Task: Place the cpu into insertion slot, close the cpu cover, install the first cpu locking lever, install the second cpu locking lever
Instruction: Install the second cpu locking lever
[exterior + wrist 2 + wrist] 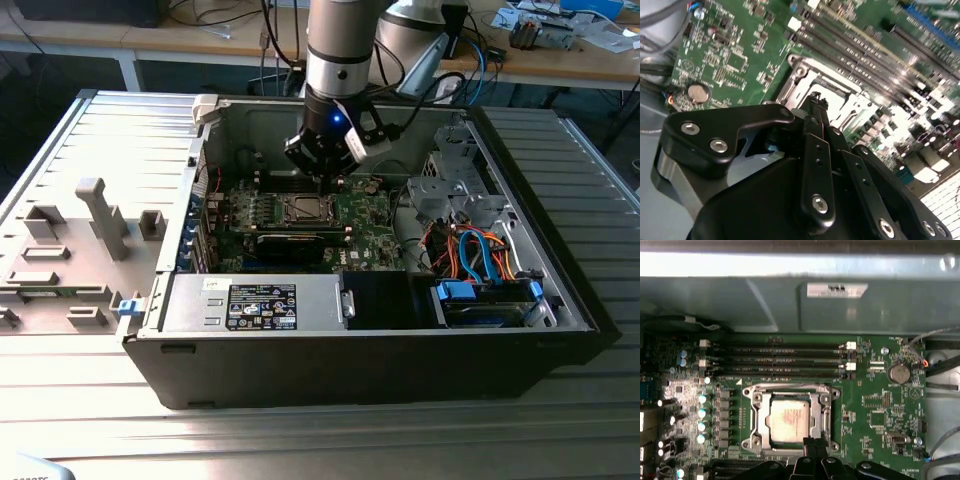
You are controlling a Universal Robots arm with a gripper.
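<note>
Your cpu (788, 420) already lies flat in the insertion slot (756, 439), its square edges parallel to the memory slots (780, 361), with the cpu cover (826, 412) framing it. The claw (812, 449), fingers pressed together, sits at the socket's 6 o'clock edge; press straight down there, never sideways.

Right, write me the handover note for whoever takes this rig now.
Tool: shut, nothing visibly held, tip at the edge of the slot in the first wrist view.
Cpu: seated in the slot on the green board, metal top showing.
Cover: appears to lie down flat around the cpu.
Done: cpu placed; cover looks closed.
Left: both levers. Whether either is latched cannot be told from these views, so treat them as open.
</note>
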